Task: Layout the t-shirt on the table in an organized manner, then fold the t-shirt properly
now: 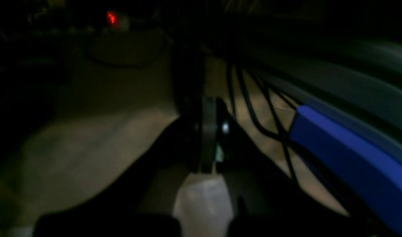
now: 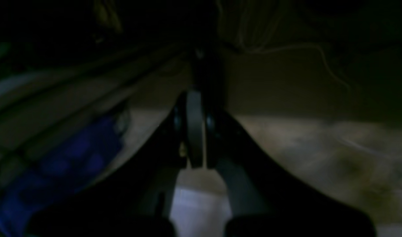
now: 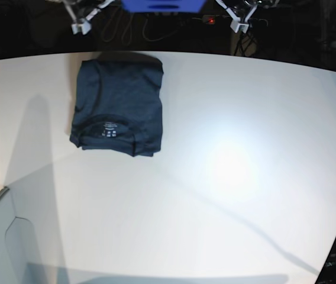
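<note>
A: Dark navy-blue soft cotton, that short-sleeved t-shirt (image 3: 118,108); it lies folded into a compact rectangle on the broad white matte surface (image 3: 233,177), white label mark facing up, well clear of both sets of fingers.

B: And the fingers?

A: The left fingers (image 1: 208,131) are pressed together on nothing; the right fingers (image 2: 195,130) likewise, closed and empty; both wrist views are dim and show floor and cables beyond the fingers, not fabric, so the arms seem still in motion, off the surface.

B: So the fold looks finished?

A: I judge it near done; the near edge bulges slightly and one corner sits a little askew. To finish well, bring the fingers down flat beside that uneven hem; smooth outward from the label, don't pinch; keep the stacked layers from sliding; lift straight up afterwards.
</note>
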Robot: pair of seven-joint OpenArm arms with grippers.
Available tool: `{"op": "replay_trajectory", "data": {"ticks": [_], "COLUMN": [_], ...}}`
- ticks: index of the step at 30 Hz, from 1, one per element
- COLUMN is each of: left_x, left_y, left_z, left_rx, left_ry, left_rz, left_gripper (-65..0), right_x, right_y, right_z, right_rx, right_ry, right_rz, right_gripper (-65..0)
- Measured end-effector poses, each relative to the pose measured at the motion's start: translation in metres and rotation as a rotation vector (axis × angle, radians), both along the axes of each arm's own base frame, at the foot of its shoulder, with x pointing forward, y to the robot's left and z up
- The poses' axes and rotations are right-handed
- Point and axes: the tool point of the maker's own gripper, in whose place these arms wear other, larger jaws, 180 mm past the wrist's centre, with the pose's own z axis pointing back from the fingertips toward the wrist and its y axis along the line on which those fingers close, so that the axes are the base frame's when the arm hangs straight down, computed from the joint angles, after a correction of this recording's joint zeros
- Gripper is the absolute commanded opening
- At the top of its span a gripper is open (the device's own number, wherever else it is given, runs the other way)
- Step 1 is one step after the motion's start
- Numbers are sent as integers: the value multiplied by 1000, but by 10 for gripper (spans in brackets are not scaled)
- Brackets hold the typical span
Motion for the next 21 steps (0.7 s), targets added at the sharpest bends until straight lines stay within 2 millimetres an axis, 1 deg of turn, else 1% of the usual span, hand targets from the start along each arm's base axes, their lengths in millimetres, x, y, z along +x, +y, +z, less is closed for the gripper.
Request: {"op": "replay_trajectory", "data": {"ticks": [1,2,3,4,6,8,10,12,15,16,18,20,21], "left_x": [-2,-3,-1,2,15,28,35,35,26,25,29,37,42], "left_y": [2,10,22,36,58,73,77,81,89,91,89,80,73], "left_z": [-2,-5,-10,-14,-17,-19,-19,-19,-19,-20,-20,-21,-21], "left_rx": [-5,19,72,144,244,338,365,396,429,439,440,441,428], "left_ry": [12,25,31,34,6,-10,-19,-17,7,12,14,3,-11], "left_rz": [17,32,55,76,106,128,128,123,119,122,133,140,143], "left_gripper": [-650,-650,-650,-650,-650,-650,-650,-650,-650,-650,-650,-650,-650], "right_x": [-4,-5,-9,-13,-16,-19,-24,-27,-18,-16,-11,-8,-4], "right_y": [6,6,1,-9,-34,-62,-84,-104,-122,-125,-124,-115,-110], "right_z": [-6,-13,-22,-29,-39,-47,-50,-48,-42,-41,-39,-39,-39], "right_rx": [10,1,-36,-80,-171,-286,-397,-492,-597,-627,-678,-703,-707], "right_ry": [3,0,19,38,42,63,80,85,36,34,23,21,17], "right_rz": [-21,-57,-89,-115,-167,-200,-221,-228,-155,-132,-96,-62,-45], "right_gripper": [-650,-650,-650,-650,-650,-650,-650,-650,-650,-650,-650,-650,-650]}}
